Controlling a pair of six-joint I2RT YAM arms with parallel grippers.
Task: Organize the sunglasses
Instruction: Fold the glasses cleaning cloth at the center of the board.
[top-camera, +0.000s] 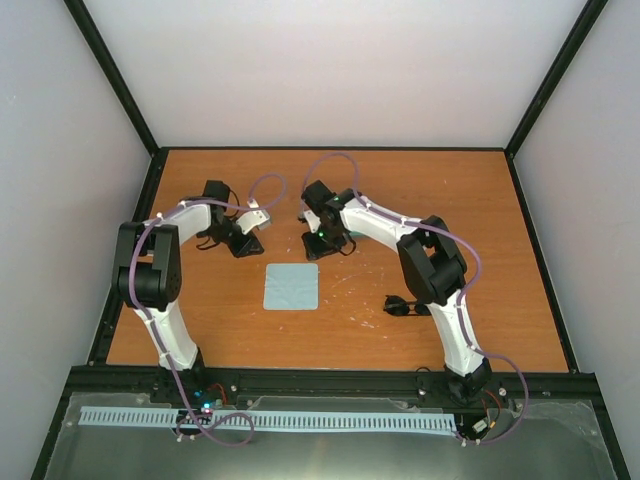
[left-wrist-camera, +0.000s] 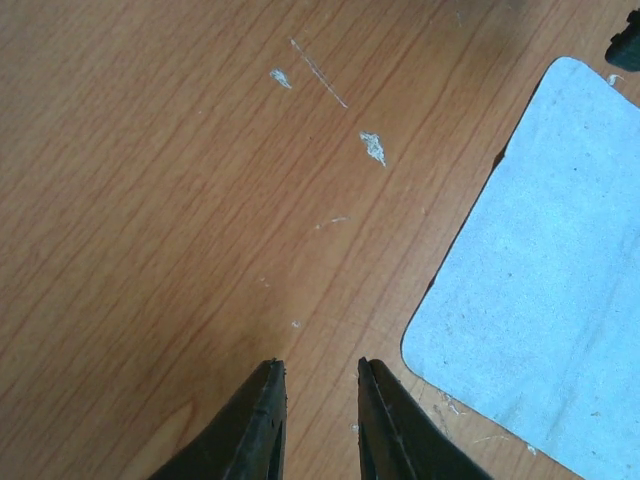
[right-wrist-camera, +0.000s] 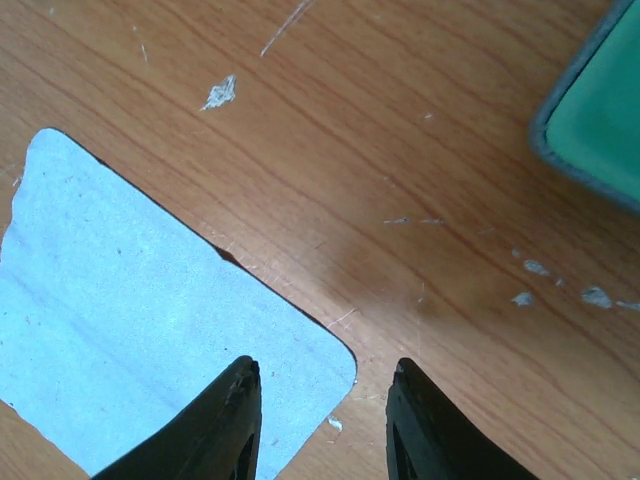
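The sunglasses (top-camera: 401, 305) are a small black pair lying on the wooden table right of the cloth, partly behind my right arm. My left gripper (top-camera: 243, 246) hangs low over bare wood just beyond the cloth's far left corner; in the left wrist view it (left-wrist-camera: 322, 375) is open and empty. My right gripper (top-camera: 322, 244) is over the cloth's far right corner; in the right wrist view it (right-wrist-camera: 325, 372) is open and empty. A corner of the case (right-wrist-camera: 598, 112), grey-blue rim with green lining, shows at the upper right of the right wrist view; I cannot make it out in the top view.
The pale blue square cloth (top-camera: 291, 287) lies flat mid-table and shows in both wrist views (left-wrist-camera: 540, 290) (right-wrist-camera: 140, 300). A small black shape (left-wrist-camera: 626, 44) sits at the left wrist view's top right edge. Black frame rails (top-camera: 130, 250) border the table.
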